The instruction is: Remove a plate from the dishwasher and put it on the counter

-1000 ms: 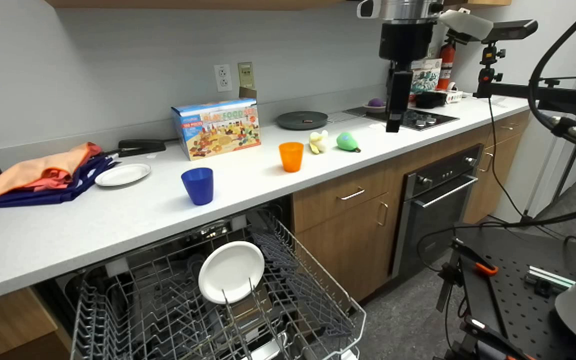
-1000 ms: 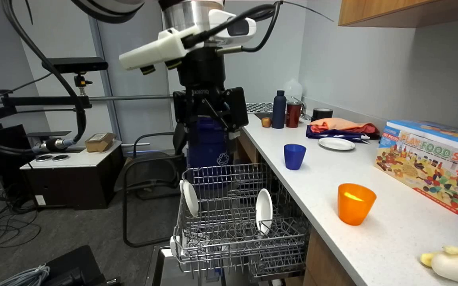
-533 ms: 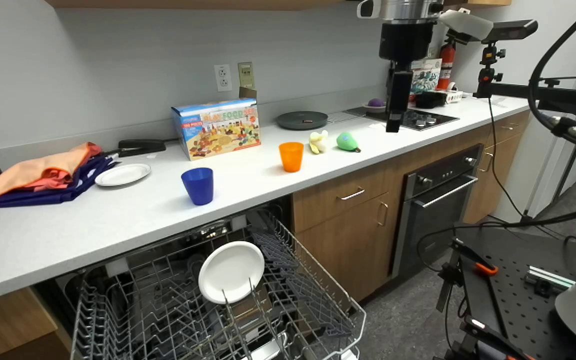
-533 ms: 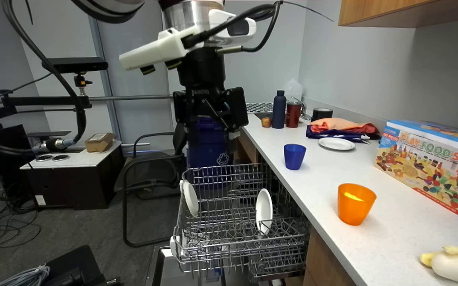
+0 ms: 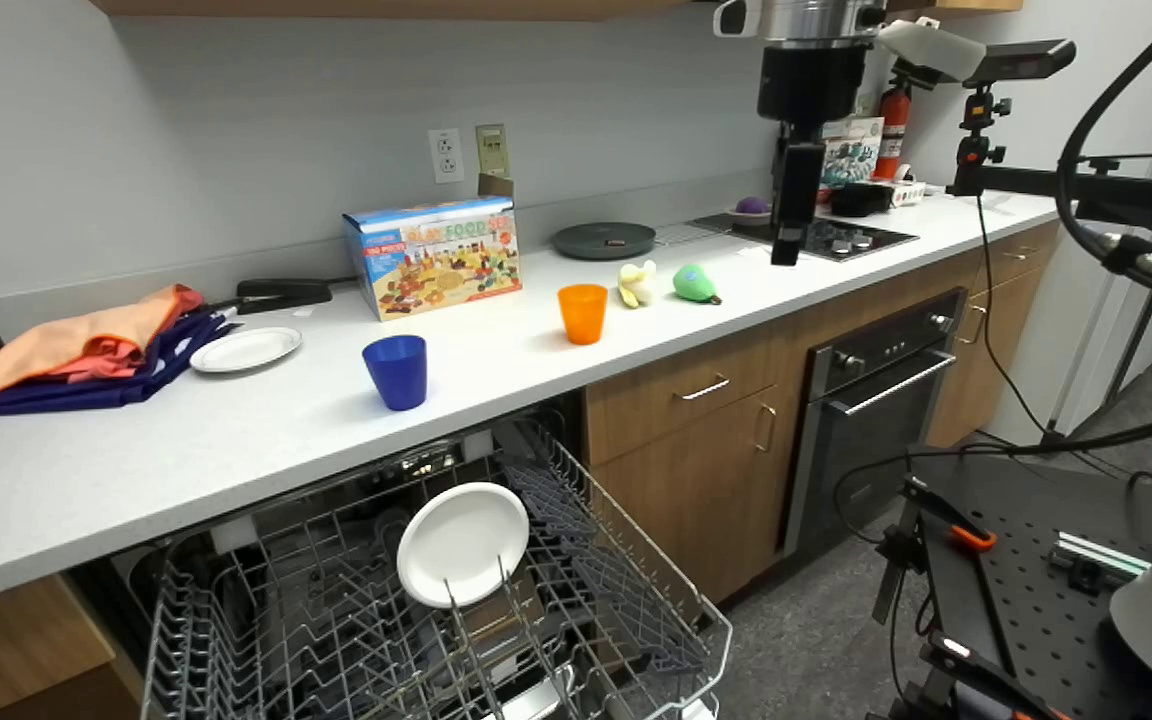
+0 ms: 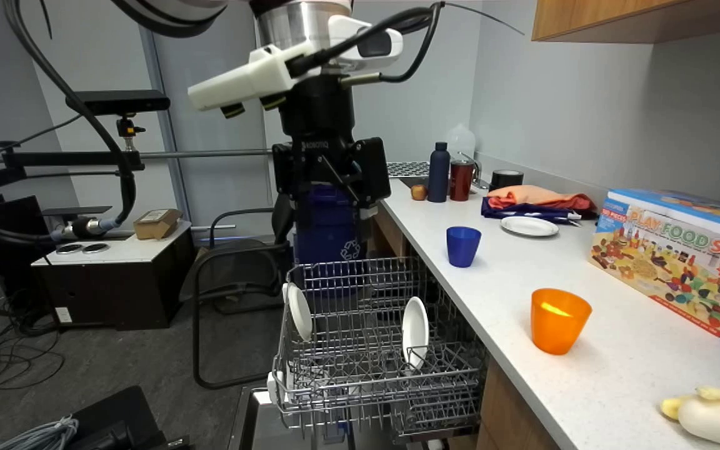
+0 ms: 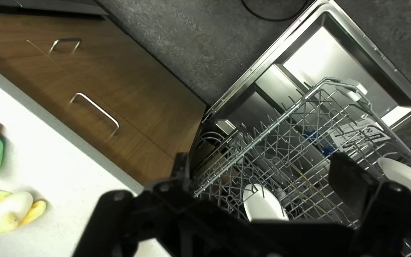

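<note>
Orange cup (image 5: 583,314), blue cup (image 5: 397,372) on counter (image 5: 266,435); dishwasher rack (image 6: 360,382) partly screens plate (image 6: 414,327); tool (image 7: 260,164) spread.

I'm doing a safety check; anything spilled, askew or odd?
No spill or damage shows. Only the orange cloth looks untidy: it lies bunched up over a dark blue cloth on the counter.

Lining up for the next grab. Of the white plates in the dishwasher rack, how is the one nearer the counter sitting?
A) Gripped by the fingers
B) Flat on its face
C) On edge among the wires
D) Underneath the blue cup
C: in an exterior view that plate shows as a tall, narrow oval standing among the wires of the dishwasher rack, and the fingers are spread with nothing between them.
</note>
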`<state>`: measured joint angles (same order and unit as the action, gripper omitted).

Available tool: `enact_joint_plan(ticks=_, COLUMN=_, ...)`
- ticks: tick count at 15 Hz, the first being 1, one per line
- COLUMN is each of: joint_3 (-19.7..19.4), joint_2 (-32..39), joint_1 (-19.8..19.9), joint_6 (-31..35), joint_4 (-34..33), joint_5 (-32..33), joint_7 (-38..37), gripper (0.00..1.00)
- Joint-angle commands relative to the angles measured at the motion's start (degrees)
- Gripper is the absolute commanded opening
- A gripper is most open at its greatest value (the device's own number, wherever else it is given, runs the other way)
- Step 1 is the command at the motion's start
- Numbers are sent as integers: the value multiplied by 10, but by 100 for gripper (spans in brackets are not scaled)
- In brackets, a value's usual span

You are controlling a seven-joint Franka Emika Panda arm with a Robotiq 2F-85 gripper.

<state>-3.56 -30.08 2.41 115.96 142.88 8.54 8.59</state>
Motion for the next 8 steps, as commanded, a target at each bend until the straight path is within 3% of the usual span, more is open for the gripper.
enact_joint_plan(ticks=1, joint_3=-2, joint_2=17, joint_1=-7, joint_6=19, joint_4=-8, joint_5=0, joint_7=14, gripper=100)
enact_joint_plan(ticks=8, joint_3=14, joint_2=79, joint_1=-28, joint_6=115, joint_4=-27, joint_5=-19, joint_7=2, gripper=100)
